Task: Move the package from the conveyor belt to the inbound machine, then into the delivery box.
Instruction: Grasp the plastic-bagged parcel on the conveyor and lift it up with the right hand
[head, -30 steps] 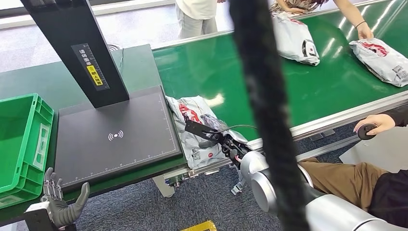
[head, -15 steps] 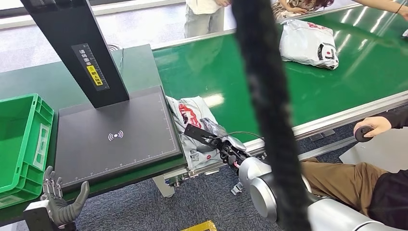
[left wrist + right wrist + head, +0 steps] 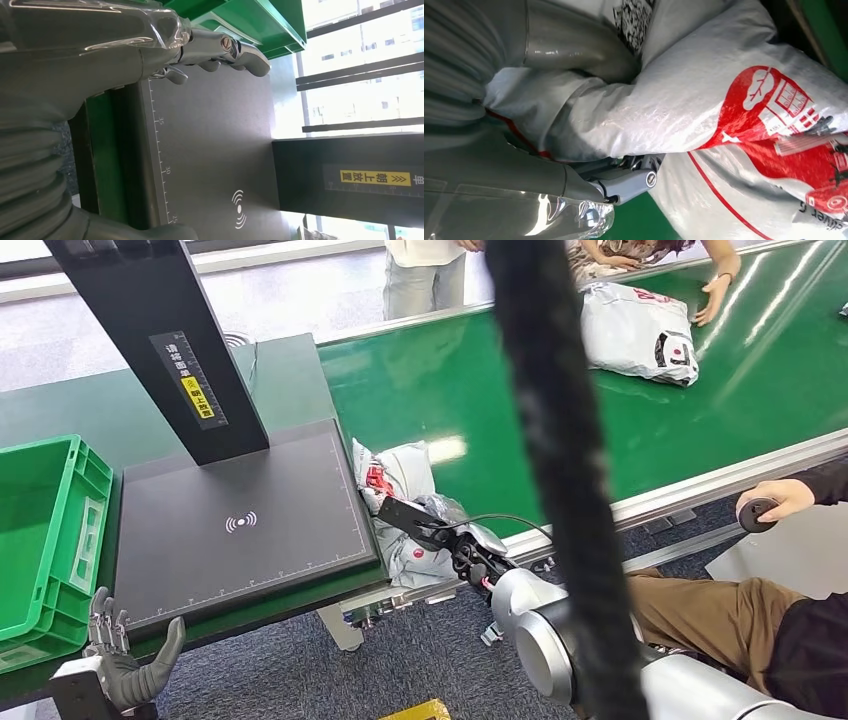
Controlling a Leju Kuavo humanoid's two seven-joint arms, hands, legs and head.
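- The right hand [image 3: 452, 537] is clamping on the package [image 3: 405, 502]; in the right wrist view its thumb and fingers [image 3: 624, 182] are bunching the white and red plastic of the package [image 3: 704, 115] between them.
- The package is sitting crumpled at the near edge of the conveyor belt [image 3: 620, 410], just beside the inbound machine [image 3: 240, 525], at about 3 o'clock from the machine's dark plate.
- The left hand [image 3: 125, 660] is hovering with its fingers apart and holding nothing, off the plate's near corner at about 7 o'clock; the left wrist view is showing its fingers [image 3: 235, 50] above the plate [image 3: 210, 150].
- The step in hand looks like the first one: taking the package off the belt.
- The next move is calling for a lift and a carry toward 9 o'clock, onto the plate near its scan mark [image 3: 240, 522].
- The green delivery box [image 3: 45, 530] is waiting beyond the machine at 9 o'clock.
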